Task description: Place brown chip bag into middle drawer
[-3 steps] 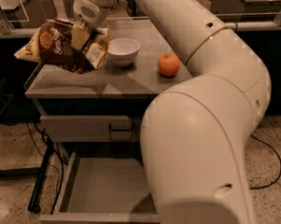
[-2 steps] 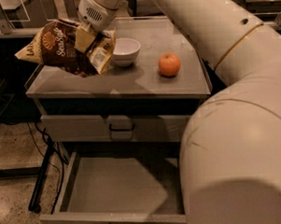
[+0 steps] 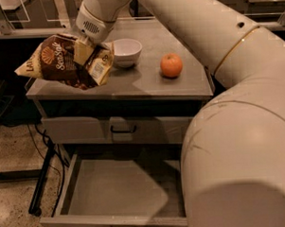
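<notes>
Aloft in end effector (image 3: 85, 48), brown chip bag (image 3: 59, 68)

The tool (image 3: 86, 48) at upper left grips the tilted brown chip bag (image 3: 59, 63); the middle drawer (image 3: 118, 192) stands open.

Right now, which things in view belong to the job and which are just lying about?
In the job: chip bag, held over the countertop's left end by the pincer; open middle drawer, below.
Lying about: white bowl; orange; closed top drawer.
</notes>
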`<state>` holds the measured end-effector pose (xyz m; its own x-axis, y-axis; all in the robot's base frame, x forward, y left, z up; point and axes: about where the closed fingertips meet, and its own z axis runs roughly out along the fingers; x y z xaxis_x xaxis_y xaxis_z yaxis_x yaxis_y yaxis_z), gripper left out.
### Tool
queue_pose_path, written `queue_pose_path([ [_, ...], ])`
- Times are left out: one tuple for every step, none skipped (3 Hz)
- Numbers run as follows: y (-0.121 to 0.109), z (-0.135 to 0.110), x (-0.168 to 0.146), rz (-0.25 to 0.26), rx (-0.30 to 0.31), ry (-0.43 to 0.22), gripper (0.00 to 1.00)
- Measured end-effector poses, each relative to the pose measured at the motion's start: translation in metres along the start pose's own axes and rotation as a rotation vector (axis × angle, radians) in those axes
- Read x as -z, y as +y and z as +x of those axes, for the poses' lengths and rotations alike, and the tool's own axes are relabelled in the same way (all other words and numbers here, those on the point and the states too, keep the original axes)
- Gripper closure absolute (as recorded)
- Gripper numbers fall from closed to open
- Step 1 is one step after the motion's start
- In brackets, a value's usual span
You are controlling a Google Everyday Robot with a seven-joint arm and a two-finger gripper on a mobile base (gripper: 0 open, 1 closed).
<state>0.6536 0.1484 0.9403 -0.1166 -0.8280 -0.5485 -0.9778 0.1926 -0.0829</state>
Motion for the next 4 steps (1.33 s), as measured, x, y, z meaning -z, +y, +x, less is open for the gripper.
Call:
queue_pose_path([
  [0.018,0.011,0.008,0.008,-0.029,0.017,1.00],
  [0.057,0.037,0.028,0.029,-0.102,0.041,1.00],
  [0.091,0.081,0.010,-0.006,-0.175,0.084,1.00],
  [0.091,0.081,0.010,-0.006,-0.175,0.084,1.00],
])
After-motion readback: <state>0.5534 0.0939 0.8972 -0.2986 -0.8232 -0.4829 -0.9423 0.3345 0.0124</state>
